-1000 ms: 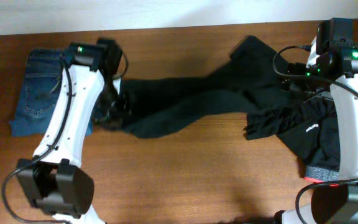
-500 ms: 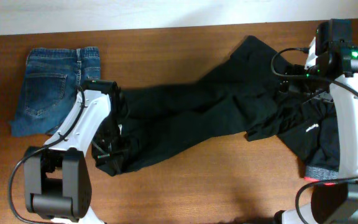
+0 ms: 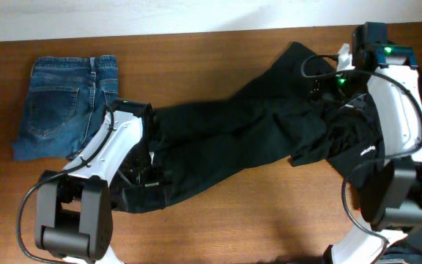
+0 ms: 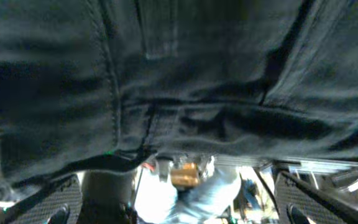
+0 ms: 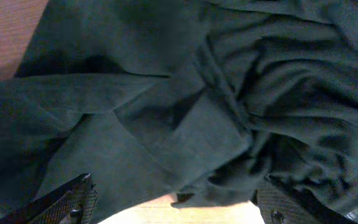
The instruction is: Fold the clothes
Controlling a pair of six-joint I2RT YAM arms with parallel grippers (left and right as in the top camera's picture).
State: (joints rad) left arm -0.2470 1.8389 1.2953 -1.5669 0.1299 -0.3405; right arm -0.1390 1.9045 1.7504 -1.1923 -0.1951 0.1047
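Clothes (image 3: 218, 147) lie on the tabletop (image 3: 269, 220) as follows. Blue jeans (image 3: 64, 103) lie folded at the far left corner. You see the left gripper (image 4: 179, 196), jaws apart, at the left end of the black trousers (image 3: 269, 125), which run diagonally toward the far right corner. The right gripper (image 5: 179, 208), jaws apart, sits above bunched black fabric (image 5: 260, 93) near the right edge.

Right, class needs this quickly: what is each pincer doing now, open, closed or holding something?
Left pincer: open, holding nothing, close against the long black fabric trousers.
Right pincer: open, holding nothing, above crumpled black fabric.
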